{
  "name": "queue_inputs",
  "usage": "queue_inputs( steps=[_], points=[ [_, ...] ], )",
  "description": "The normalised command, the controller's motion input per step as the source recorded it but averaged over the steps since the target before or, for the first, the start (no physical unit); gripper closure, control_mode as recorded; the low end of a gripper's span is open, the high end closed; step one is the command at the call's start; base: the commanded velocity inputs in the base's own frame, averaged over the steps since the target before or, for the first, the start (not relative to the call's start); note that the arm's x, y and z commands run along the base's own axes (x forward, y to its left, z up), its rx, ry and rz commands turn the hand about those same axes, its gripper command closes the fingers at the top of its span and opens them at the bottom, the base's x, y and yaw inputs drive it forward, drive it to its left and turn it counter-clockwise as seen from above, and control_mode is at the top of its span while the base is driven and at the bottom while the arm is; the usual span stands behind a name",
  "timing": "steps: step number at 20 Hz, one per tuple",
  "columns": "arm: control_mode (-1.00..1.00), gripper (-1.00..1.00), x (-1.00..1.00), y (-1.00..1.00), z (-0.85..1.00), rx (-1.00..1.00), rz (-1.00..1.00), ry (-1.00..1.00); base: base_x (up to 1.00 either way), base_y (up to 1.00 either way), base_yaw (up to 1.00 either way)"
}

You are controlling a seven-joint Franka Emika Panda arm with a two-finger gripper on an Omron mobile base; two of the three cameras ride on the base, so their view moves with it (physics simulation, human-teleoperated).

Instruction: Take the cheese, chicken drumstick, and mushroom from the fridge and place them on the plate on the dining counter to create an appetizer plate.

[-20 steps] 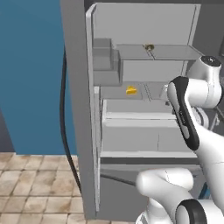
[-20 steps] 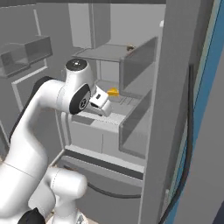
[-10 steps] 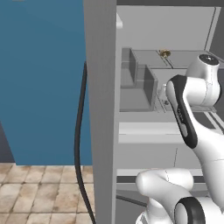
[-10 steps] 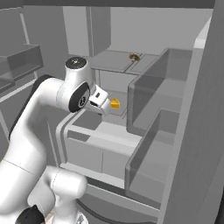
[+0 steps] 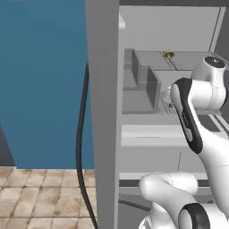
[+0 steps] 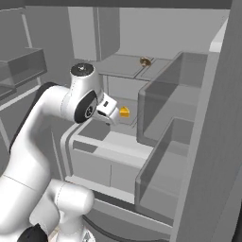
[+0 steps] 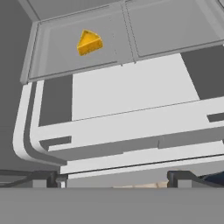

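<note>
The fridge stands open in front of me, pale grey inside. The cheese, a small yellow wedge, lies on a middle shelf above a white drawer front. In the right base view the cheese sits just beyond my gripper. One shelf higher rests the mushroom, a tiny tan cap, also seen as the mushroom. My gripper is open, its fingertips far apart with nothing between them. The chicken drumstick, the plate and the dining counter are out of view.
Grey door bins jut out on the right of the fridge opening. The fridge's open door stands close on the left, with a blue wall and the door's black handle beyond. A white drawer lies below the cheese shelf.
Both base views have shifted forward and sideways, so the camera has moved closer to the fridge. My hand now sits nearer the cheese. The jaws stay open.
</note>
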Motion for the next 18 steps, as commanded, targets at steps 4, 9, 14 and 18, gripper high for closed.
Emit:
queue_inputs(
  steps=[4,9,14,18],
  points=[
    [-1.00,-1.00,-0.17,-0.18,0.25,0.00,0.17,-0.08,0.00,0.00,0.00],
    [-1.00,-1.00,-0.09,-0.03,0.52,-0.03,0.09,-0.15,0.00,0.00,0.00],
    [-1.00,-1.00,0.20,0.00,0.25,-0.06,0.00,-0.05,0.00,0.00,0.00],
    [-1.00,-1.00,0.27,0.00,0.14,-0.12,0.00,0.00,0.00,0.00,0.00]
  ],
)
